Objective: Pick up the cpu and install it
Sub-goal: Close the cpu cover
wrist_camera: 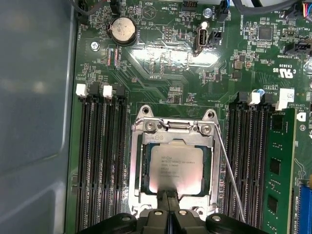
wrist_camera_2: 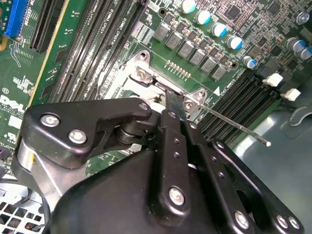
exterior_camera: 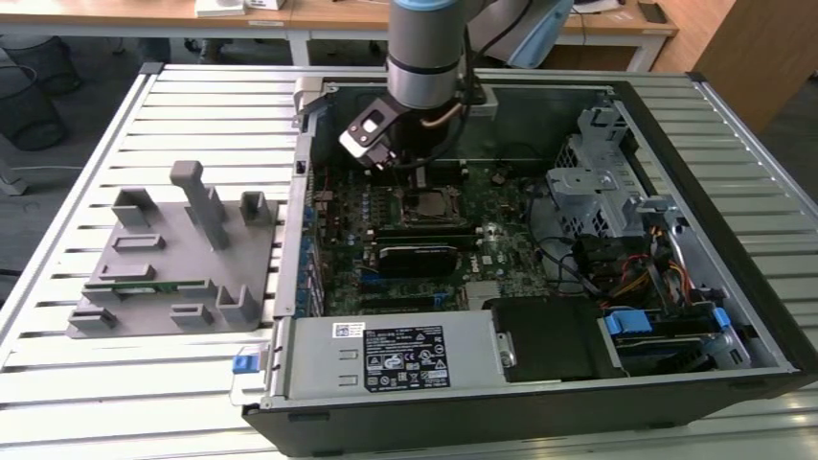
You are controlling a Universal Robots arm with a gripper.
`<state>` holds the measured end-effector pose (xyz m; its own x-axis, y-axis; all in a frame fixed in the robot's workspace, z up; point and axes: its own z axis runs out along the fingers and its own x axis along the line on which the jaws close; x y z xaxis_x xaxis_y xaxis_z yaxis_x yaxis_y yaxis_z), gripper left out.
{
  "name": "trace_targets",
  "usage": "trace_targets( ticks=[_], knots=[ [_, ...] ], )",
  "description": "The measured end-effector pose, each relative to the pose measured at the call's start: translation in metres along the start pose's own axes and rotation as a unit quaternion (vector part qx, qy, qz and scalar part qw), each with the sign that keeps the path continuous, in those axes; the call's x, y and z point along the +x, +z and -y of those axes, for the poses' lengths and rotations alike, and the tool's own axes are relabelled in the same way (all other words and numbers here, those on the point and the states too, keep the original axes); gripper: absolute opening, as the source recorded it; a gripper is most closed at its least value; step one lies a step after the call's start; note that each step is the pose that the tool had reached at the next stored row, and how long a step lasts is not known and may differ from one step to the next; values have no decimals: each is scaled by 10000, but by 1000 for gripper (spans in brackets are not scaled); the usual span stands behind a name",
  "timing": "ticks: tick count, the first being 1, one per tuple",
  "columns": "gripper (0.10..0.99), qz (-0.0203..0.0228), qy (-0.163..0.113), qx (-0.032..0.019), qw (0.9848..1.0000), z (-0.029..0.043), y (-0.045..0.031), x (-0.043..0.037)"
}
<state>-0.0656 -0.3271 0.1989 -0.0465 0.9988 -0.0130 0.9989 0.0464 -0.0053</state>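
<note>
Writing first: there's a white sticker [exterior_camera: 406,356] with black print on the power supply, small print on the cpu [wrist_camera: 175,165] lid, and white lettering all over the green motherboard [wrist_camera: 170,73]. I'm not copying any of it out.

The open computer case [exterior_camera: 715,144] lies on a slatted metal table [exterior_camera: 192,105], with a grey plastic holder [exterior_camera: 167,259] beside it on the exterior view's left. Wooden desks and a wire bin [exterior_camera: 26,96] are behind.

The cpu lies flat in the metal socket frame [wrist_camera: 139,165], with memory slots on both sides and a green memory stick [wrist_camera: 278,165] in one of them. The pincer [wrist_camera: 168,195] is closed with nothing between its fingers, and its tips are right at the cpu's near edge. A thin wire lever [wrist_camera: 229,170] runs along the socket.
</note>
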Motion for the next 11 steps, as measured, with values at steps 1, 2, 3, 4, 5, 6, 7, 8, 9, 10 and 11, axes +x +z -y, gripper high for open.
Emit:
trace_targets(
  ticks=[1,2,3,4,5,6,7,8,9,10,11],
  knots=[
    [106,0,0,0,10000,-9,0,-1],
    [106,1,0,1,10000,-18,-1,-1],
    [106,1,0,1,10000,-29,-1,-1],
    [106,1,0,1,10000,-35,-1,-2],
    [106,1,0,0,10000,-38,-2,-2],
    [106,-1,0,-2,10000,-40,-4,-1],
    [106,-4,0,-5,10000,-42,-10,1],
    [106,-3,0,-2,10000,-41,-23,0],
    [106,-1,0,-1,10000,-40,-42,-1],
    [106,-1,0,-1,10000,-40,-62,-1],
    [106,-1,0,-1,10000,-40,-90,-2]
  ],
)
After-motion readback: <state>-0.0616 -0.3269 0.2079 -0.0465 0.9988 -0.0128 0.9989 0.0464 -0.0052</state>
